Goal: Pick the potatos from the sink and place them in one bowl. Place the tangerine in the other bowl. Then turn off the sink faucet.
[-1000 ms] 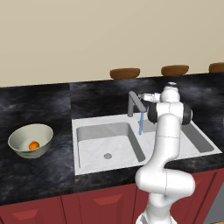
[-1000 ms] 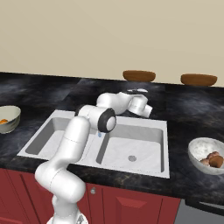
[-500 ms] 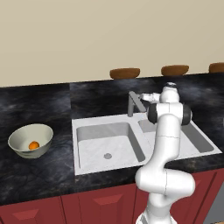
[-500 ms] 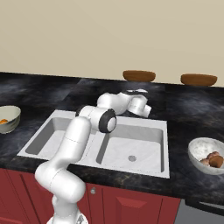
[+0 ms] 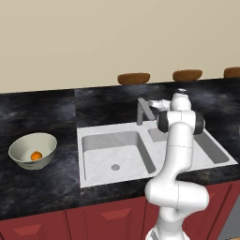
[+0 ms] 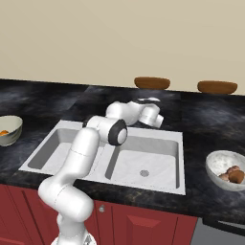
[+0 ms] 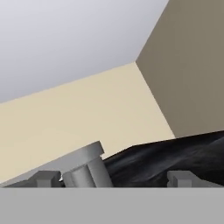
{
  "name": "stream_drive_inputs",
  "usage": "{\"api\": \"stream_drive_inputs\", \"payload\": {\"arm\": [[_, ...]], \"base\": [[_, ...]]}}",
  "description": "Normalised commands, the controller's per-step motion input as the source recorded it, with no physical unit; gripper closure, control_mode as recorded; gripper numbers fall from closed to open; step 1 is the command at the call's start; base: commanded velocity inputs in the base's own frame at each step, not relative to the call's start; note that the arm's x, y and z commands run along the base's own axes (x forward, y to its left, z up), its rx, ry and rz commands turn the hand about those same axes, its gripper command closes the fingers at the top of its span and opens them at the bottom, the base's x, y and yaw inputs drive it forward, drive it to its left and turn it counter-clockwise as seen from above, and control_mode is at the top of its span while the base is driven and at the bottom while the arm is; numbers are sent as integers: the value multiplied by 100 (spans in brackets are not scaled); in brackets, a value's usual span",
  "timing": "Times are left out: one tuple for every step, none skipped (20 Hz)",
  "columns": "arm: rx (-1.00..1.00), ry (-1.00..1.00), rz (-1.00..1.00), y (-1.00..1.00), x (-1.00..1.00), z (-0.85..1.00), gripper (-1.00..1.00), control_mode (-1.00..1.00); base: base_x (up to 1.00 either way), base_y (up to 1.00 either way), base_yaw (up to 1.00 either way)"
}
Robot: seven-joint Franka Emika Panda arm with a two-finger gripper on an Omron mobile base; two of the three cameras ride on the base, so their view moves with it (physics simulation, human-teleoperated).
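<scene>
The sink faucet (image 5: 144, 110) stands at the back of the sink (image 5: 112, 161), hard, smooth metal, best pushed at its thin handle, and the open claw (image 7: 113, 178) sits right against it.

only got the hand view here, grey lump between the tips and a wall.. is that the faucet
Observer: Yes. The base views put the gripper at the top of the sink faucet, behind the sink.
Operator: water off?
Observer: No stream shows under the spout in either base view.
Operator: where did the potatos end up
Observer: Both potatos lie in the speckled bowl on the counter beside the sink.
</scene>
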Motion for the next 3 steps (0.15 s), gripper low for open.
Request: {"api": "stream_drive_inputs", "payload": {"arm": [[0, 0, 2, 84, 0, 0, -100, -100], [0, 0, 2, 84, 0, 0, -100, -100], [0, 0, 2, 84, 0, 0, -100, -100]], "base": [[0, 0, 0], [0, 0, 0], [0, 0, 0]]}}
